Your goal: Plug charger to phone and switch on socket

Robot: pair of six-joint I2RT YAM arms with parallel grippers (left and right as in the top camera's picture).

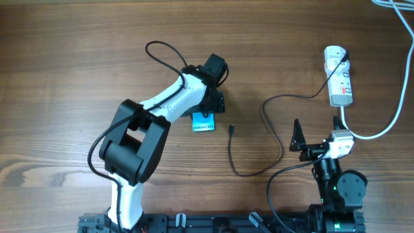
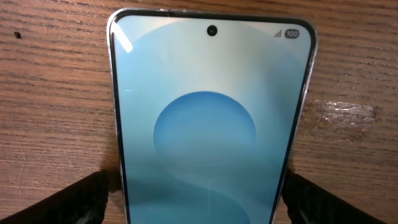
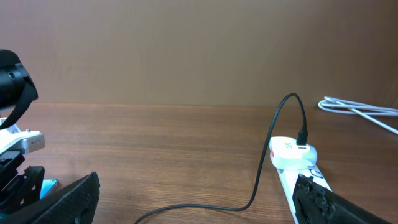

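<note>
The phone [image 1: 203,123] lies flat on the wooden table, its cyan screen lit; it fills the left wrist view [image 2: 205,112]. My left gripper [image 1: 210,107] sits over its far end, open, with one finger close to each long edge [image 2: 196,202]; a thin gap shows at the left finger. The charger [image 1: 279,152] runs as a thin black cable from the socket [image 1: 339,77] in a loose loop, and its plug tip [image 1: 231,128] lies just right of the phone. My right gripper [image 1: 315,134] is wide open and empty [image 3: 196,186], below the socket [image 3: 292,154].
A thick white cable [image 1: 388,123] curves from the socket along the right edge, and shows in the right wrist view [image 3: 357,109]. The left arm's body [image 1: 139,139] spans the table's left-centre. The black cable [image 3: 267,162] lies on the table to the left of my right gripper.
</note>
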